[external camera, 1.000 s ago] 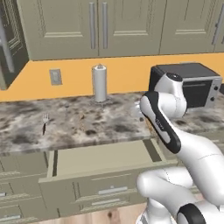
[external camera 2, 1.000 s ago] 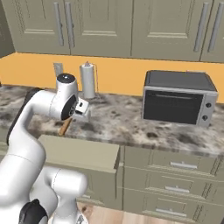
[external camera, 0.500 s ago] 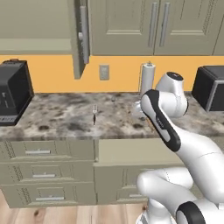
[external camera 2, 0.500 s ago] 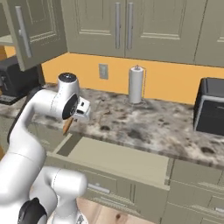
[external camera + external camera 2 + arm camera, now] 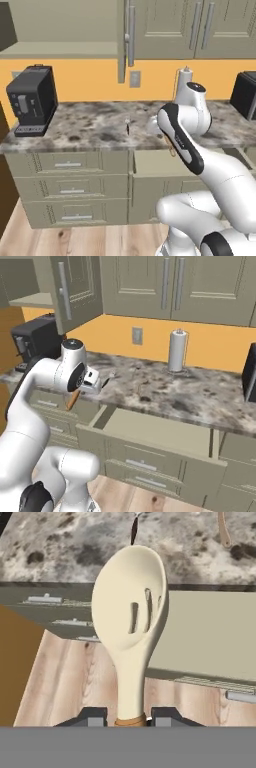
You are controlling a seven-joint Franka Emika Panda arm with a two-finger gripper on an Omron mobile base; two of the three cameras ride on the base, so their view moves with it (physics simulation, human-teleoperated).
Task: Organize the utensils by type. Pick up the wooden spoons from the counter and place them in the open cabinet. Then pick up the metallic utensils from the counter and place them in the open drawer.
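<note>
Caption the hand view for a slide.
Pincer grips the cream-bowled slotted wooden spoon above the open drawer and counter.

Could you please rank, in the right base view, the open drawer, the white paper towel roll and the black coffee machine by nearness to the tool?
1. The open olive-beige drawer, just below and right of the tool.
2. The black coffee machine, on the counter's far left.
3. The white paper towel roll, upright at the back wall, to the right.
</note>
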